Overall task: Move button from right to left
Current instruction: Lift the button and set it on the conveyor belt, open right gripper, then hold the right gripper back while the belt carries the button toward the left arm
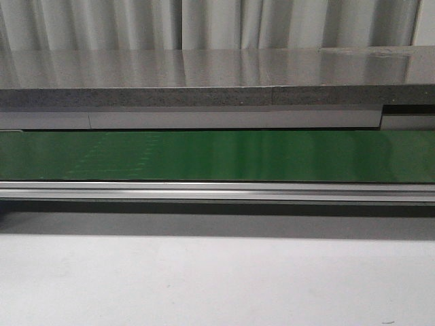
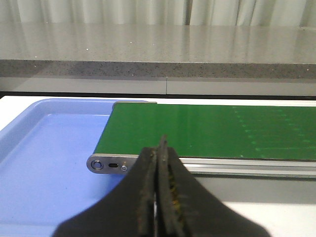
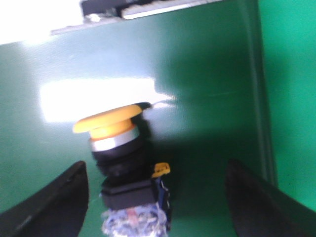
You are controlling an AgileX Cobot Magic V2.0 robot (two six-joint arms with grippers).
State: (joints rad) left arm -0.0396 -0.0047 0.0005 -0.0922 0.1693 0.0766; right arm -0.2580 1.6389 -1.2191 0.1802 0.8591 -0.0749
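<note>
Both hands black: left hand point(image 2: 159, 197) w/ worn, yellow-flecked pads point(image 2: 148, 207).

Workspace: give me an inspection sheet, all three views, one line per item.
Surface: green conveyor belt running across the front view, pale tabletop before it.
Job's things: button with orange-yellow cap, lying on its side on the belt, shown only in the right wrist view.
Clutter: blue tray at the belt's end, no contents seen.
Grippers: left gripper shut, holding nothing; right gripper open, fingers either side of the button, not touching it.
Cables: nothing seen.
Surroundings: grey speckled counter behind the belt, pale curtain beyond.
</note>
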